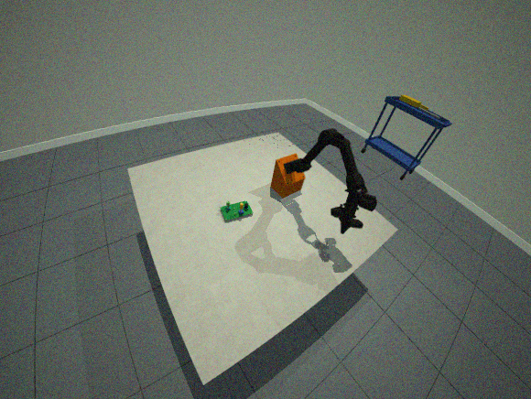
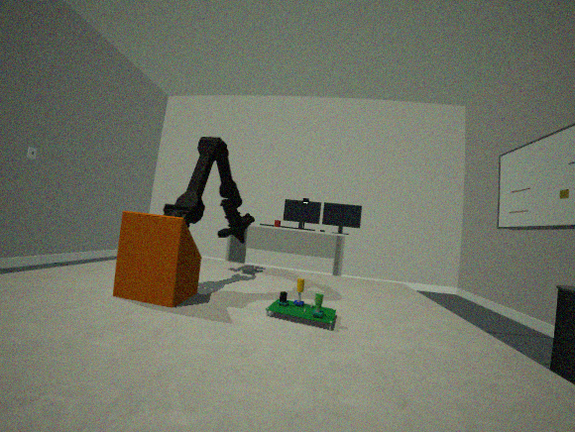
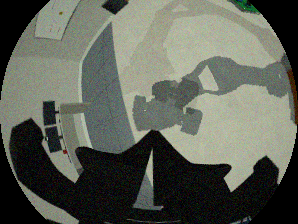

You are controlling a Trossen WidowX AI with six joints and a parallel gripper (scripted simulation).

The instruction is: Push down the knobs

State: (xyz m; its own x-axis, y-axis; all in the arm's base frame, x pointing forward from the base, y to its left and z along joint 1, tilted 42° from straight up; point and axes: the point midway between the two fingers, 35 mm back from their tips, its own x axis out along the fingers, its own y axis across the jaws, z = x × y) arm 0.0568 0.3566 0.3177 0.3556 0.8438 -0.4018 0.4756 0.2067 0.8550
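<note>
The green circuit board [image 1: 227, 215] [image 2: 297, 311] [image 3: 244, 5] stands on short legs on the table. A yellow knob [image 1: 242, 205] [image 2: 300, 285] stands high on its shaft, with a clear gap above a blue potentiometer [image 2: 298, 302]. A green knob [image 1: 228, 203] [image 2: 319, 299] stands upright with a smaller gap above its potentiometer [image 2: 318, 314]. A black knob [image 1: 246, 206] [image 2: 283, 295] sits low on the board. My gripper [image 1: 343, 231] [image 2: 243, 241] [image 3: 154, 133] is shut and empty, fingertips together. It hangs above the table, well away from the board.
An orange block [image 1: 287, 180] [image 2: 149, 258] stands by the arm's base, to one side of the board. A blue cart [image 1: 394, 153] stands on the floor beyond the table. A desk with monitors [image 2: 301, 211] is in the background.
</note>
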